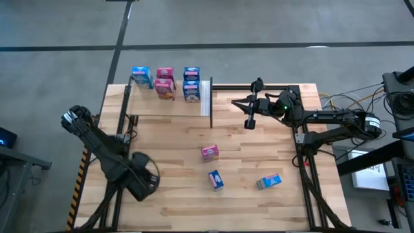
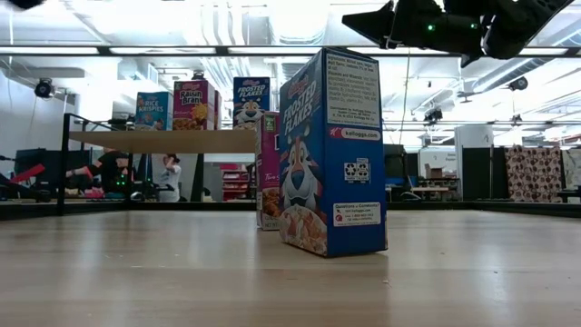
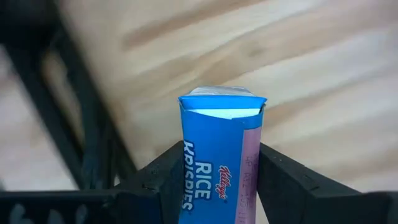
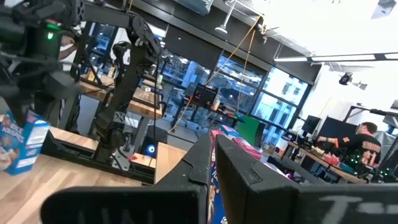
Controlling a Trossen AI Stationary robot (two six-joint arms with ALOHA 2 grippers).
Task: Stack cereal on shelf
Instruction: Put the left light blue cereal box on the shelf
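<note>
The pale shelf (image 1: pixel 168 107) stands at the table's far left, with several blue and pink cereal boxes (image 1: pixel 165 83) upright on it. Three more boxes sit on the table: a pink one (image 1: pixel 209 152), a blue one (image 1: pixel 215 180), and a blue one lying flat (image 1: pixel 269 182). The low view shows the upright blue Frosted Flakes box (image 2: pixel 331 154) with the pink box (image 2: pixel 268 173) behind it. My left gripper (image 1: pixel 145 178) is over the table's near left and is shut on a blue Rice Krispies box (image 3: pixel 221 155). My right gripper (image 1: pixel 234 102) is shut and hovers high, just right of the shelf. My left gripper pinches the Rice Krispies box between its two fingers (image 3: pixel 155 183), one on each broad face. The box's flap end (image 3: pixel 221 102) sticks out past the fingertips. The blurred tabletop behind suggests that the box is lifted clear.
A black metal frame (image 1: pixel 304 139) runs along the table's left and right sides. The shelf's white strip (image 1: pixel 206 97) faces my right gripper. Bare planks lie between the shelf and the three loose boxes. People and desks show in the room beyond.
</note>
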